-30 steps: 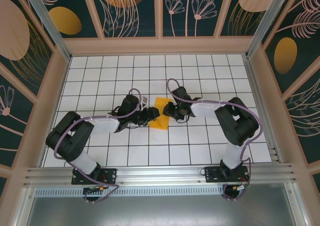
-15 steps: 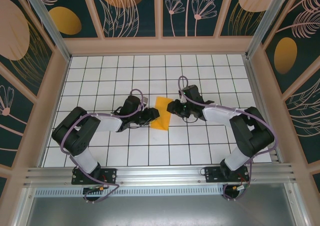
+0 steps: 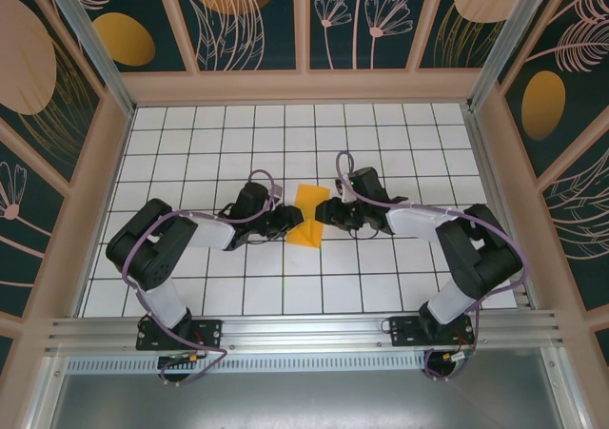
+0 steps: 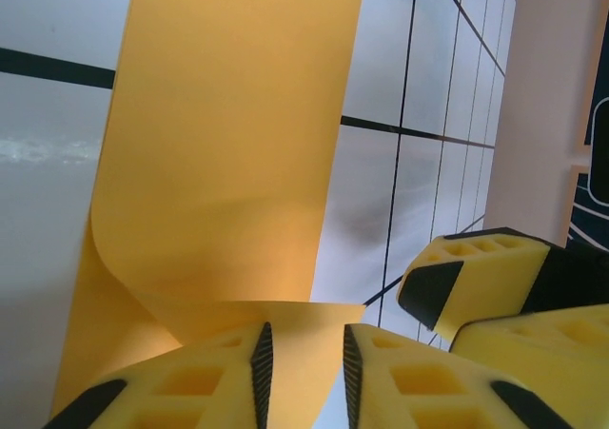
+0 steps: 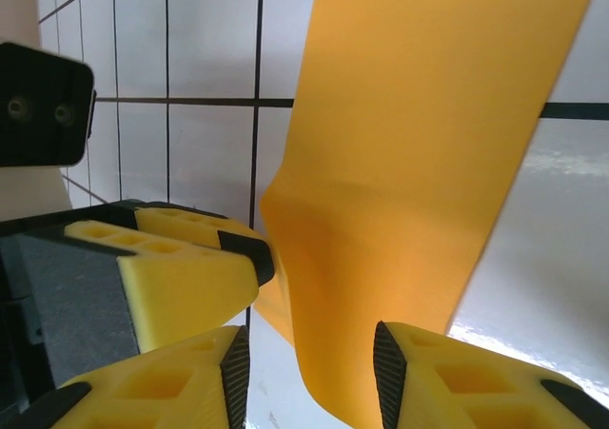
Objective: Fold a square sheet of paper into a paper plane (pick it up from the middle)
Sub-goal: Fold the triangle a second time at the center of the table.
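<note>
The sheet of paper [image 3: 308, 199] sits in the middle of the white grid table [image 3: 381, 134], curved over at its near half between the two grippers. The left gripper [image 4: 304, 353] has its jaws narrow around a curled bend of the paper, though I cannot tell whether they press it. The right gripper [image 5: 309, 353] stands wider, with the paper running through the gap.

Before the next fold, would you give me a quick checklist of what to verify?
1. Paper sits between both hands: ok.
2. Left hand grips the paper: cannot tell, a narrow gap shows between its pads.
3. Right hand grips the paper: not ok, its jaws stand apart around it.
4. Paper pressed into a flat crease: not ok, it curves.
5. Hands apart from each other: ok.
</note>
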Available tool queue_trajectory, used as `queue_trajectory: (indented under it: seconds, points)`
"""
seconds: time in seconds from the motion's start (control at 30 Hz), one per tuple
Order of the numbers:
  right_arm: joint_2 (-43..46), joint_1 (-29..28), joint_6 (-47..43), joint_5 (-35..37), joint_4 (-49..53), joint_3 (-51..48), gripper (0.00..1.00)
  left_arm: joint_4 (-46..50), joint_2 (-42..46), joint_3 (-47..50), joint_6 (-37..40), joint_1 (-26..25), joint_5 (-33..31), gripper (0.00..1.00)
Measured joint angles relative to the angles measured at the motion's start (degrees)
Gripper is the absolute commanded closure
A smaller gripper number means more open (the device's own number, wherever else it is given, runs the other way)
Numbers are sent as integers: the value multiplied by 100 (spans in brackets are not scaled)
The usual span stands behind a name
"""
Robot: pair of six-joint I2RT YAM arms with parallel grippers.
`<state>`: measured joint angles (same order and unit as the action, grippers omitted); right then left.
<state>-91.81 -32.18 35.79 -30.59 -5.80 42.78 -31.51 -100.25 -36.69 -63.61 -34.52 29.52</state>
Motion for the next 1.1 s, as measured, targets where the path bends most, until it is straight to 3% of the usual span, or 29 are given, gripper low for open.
queue_trajectory:
  seconds: [0.47,0.7,1.1]
  points:
    - [-590,-234,-101,-212,-83,245,71,-2,-4,0,-13,0,2,83]
    - [-675,-232,-146,-162,-125,275,90,-4,-11,0,-13,0,4,84]
    - [-678,-229,-260,566,87,297,92,-680,-13,15,-166,-4,269,82]
